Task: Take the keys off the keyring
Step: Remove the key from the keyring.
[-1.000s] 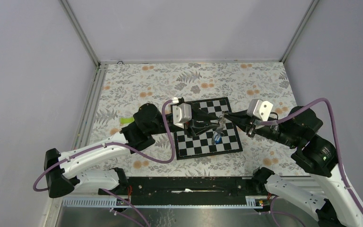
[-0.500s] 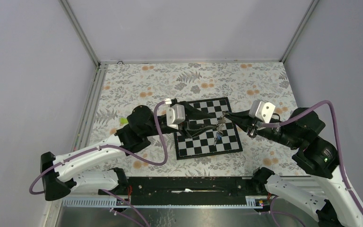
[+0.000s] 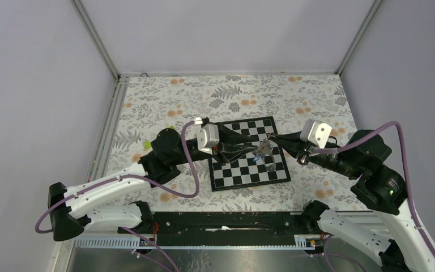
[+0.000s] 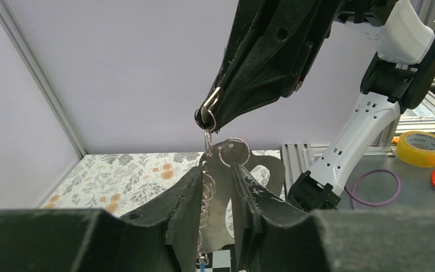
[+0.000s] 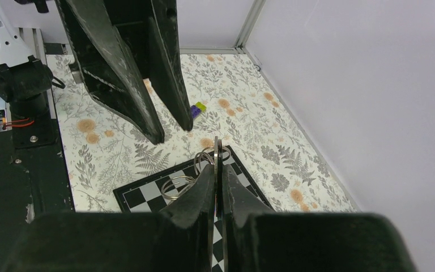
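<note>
The keyring (image 4: 207,113) hangs in the air over the chessboard (image 3: 272,127), with my right gripper (image 3: 271,140) shut on its top metal ring. Seen from the right wrist, the gripper (image 5: 217,169) pinches a thin metal edge, with wire rings (image 5: 177,187) beside it. Below hangs a flat silvery-grey key (image 4: 224,195) on a ring, next to a coil of rings (image 4: 208,192) and a bit of blue clip (image 4: 203,262). My left gripper (image 4: 218,169) faces the key, jaws partly apart, the key just beyond the gap. From above, the left gripper (image 3: 247,150) sits left of the bunch (image 3: 264,152).
A lime-green piece (image 3: 147,145) lies on the floral cloth left of the left arm. A small purple-and-yellow stick (image 5: 197,109) lies beyond the board. A tape roll (image 4: 422,148) and a purple cable loop (image 4: 376,187) sit off the table's side.
My left arm has drawn back to the left. The hanging bunch has swung and lifted a little under the right gripper, which has hardly moved.
</note>
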Controlling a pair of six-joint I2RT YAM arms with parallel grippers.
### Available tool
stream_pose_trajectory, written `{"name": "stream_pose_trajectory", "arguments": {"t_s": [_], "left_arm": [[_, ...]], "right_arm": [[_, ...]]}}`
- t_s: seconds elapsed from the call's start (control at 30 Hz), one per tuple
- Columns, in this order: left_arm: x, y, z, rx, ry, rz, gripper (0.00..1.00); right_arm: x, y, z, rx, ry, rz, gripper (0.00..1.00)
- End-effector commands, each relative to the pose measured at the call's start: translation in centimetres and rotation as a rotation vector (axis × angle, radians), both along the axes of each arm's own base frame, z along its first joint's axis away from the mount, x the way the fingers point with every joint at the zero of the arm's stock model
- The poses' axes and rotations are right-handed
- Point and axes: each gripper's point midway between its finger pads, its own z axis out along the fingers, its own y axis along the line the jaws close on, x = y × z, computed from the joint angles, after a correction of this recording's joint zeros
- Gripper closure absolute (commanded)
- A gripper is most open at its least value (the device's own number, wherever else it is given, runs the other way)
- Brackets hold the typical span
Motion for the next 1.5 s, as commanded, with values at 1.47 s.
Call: {"name": "stream_pose_trajectory", "arguments": {"t_s": [1.47], "left_arm": [[0.4,-2.5,1.3,-0.094,0.017,-0.060,0.70]], "right_arm": [[-0.7,0.8,1.5,0.056,-0.019,0.055,1.00]]}}
